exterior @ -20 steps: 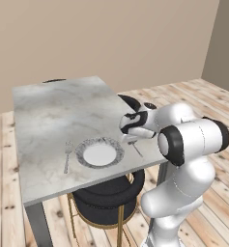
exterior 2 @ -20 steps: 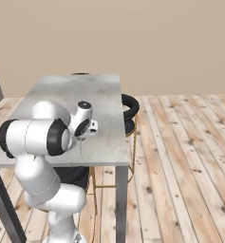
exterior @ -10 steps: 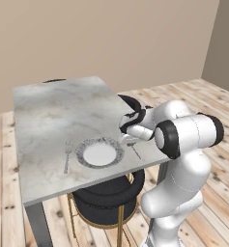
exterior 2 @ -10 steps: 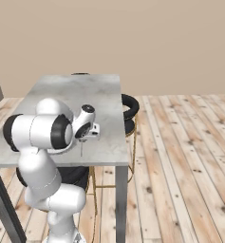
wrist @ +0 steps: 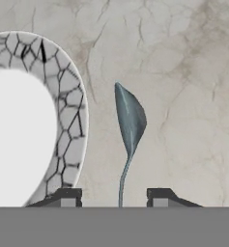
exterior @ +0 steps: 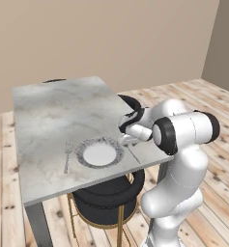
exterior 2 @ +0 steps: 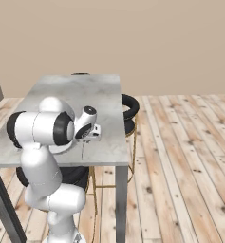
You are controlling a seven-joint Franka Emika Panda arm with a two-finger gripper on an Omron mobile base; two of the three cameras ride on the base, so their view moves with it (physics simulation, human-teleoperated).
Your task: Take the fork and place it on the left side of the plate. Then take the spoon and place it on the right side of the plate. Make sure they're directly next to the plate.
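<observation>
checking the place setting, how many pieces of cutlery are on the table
2. The fork lies on the table just left of the plate. The spoon lies right of the plate, between the gripper fingertips, which stand apart from its handle.

One round plate (exterior: 100,153) with a grey crackled rim, one silver fork (exterior: 67,155) and one dark metal spoon (wrist: 129,126) lie on one marble-topped table (exterior: 58,116); that makes two pieces of cutlery and one dish. Seen from the hand, the spoon lies straight ahead of the one gripper (wrist: 114,195), its handle running back between the two dark fingertips (wrist: 67,195), with the plate just to the left of them and the fork beyond the plate's far side. Three black round stools (exterior: 106,192) with gold legs stand by the table, below and behind the gripper and at the far end.
</observation>
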